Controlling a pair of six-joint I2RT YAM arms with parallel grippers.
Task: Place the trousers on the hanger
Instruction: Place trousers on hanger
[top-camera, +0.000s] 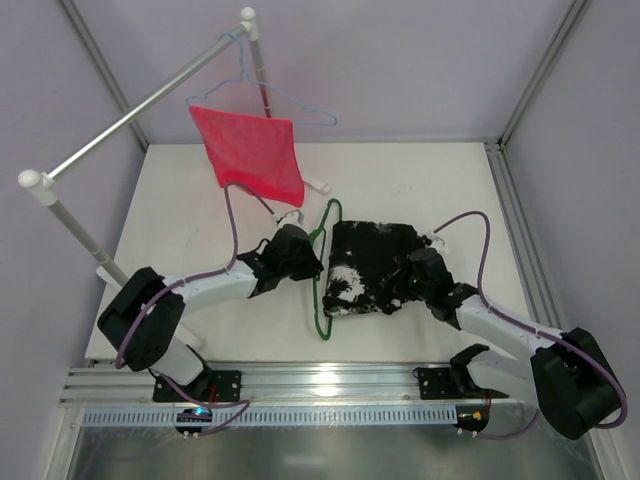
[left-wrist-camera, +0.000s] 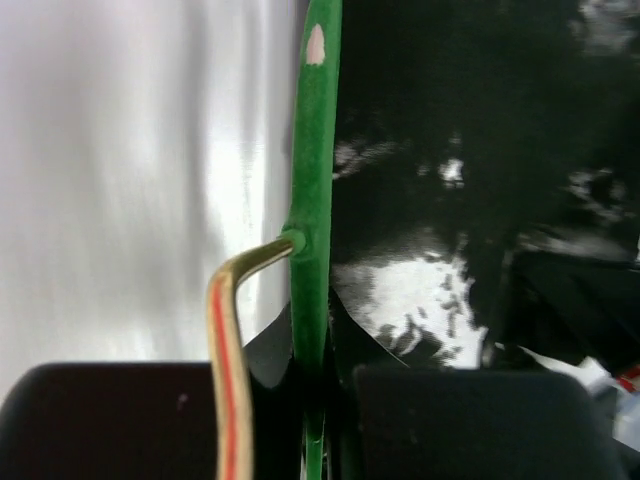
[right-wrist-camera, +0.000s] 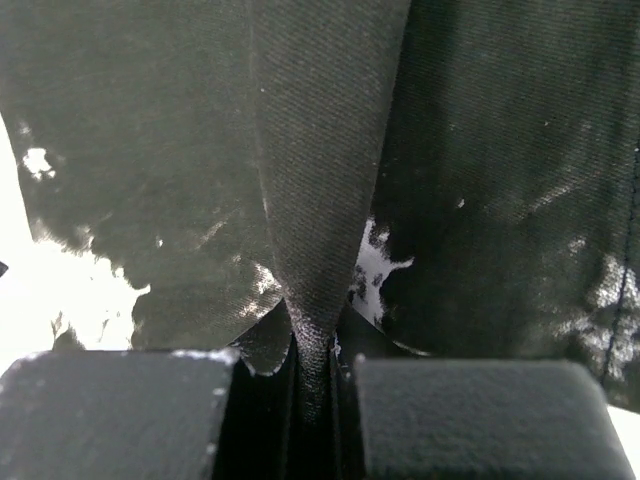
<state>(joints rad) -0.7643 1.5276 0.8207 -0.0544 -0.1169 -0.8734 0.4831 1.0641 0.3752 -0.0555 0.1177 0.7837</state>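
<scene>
From my remote seat: trousers (top-camera: 372, 268) lie folded on the worktop (top-camera: 180, 200), approx mid-way btwn its left & right edges and nearer the near edge than the far one. The black fabric w/ white splotches is mostly flat, not heaped. The hanger (top-camera: 322, 270) sits along the trousers' left side, running near-to-far, w/ its hook pointing left and its lower end just past the fabric's near side. The left end effector (left-wrist-camera: 315, 380) is clenched on the hanger. In the left wrist view the green bar runs straight up btwn the fingers (left-wrist-camera: 120, 420), w/ trouser fabric right beside it. A bent metal wire (left-wrist-camera: 228, 330) meets the bar just above the grip. The right end effector (right-wrist-camera: 312, 365) is at the trousers' right side, clamped on a raised fold of the fabric, which narrows into a ridge btwn the pads. At the far-left corner a red cloth (top-camera: 255, 150) hangs from a pale blue hanger (top-camera: 290, 105) on the rail (top-camera: 140, 110), well apart from the trousers.
</scene>
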